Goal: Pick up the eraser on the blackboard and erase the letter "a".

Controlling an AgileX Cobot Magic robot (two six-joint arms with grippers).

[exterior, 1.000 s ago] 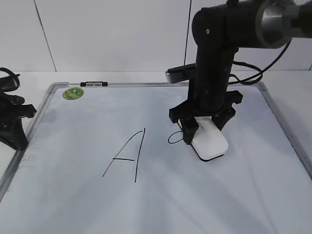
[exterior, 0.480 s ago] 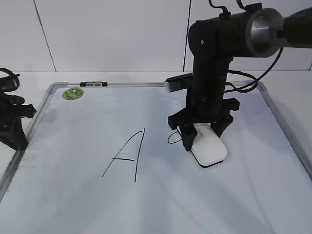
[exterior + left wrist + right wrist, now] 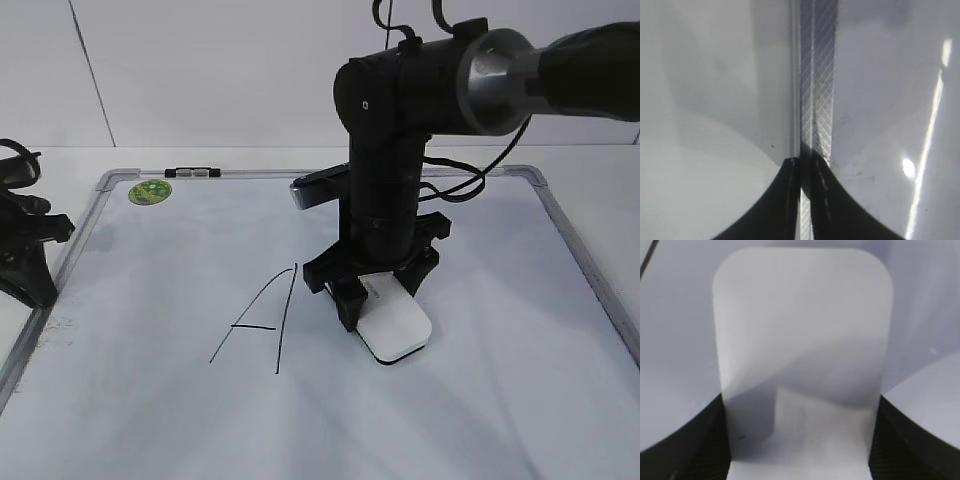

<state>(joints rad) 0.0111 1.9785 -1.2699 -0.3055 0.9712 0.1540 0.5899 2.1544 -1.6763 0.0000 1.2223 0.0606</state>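
- While the right gripper (image 3: 377,290) points straight down at the blackboard (image 3: 480,400), the eraser (image 3: 395,328) sits between its two black fingers (image 3: 347,298), which press against its long sides; the jaws are closed to the width of the block and hold it.
- From the right wrist camera, the eraser (image 3: 801,355) fills the middle of the picture, with a dark finger (image 3: 687,450) at each lower corner against its edges.
- Its flat underside lies on the board, just right of the large capital "A" (image 3: 262,318).
- Where the letter "a" lies cannot be told; the arm and eraser cover the spot right of the "A".
- Near the far-left corner of the frame sit a green sticker (image 3: 150,191) and a small clip (image 3: 193,172).
- At the board's left edge, the left gripper (image 3: 801,165) rests with its fingers drawn together over the metal frame (image 3: 815,75), nothing between them.
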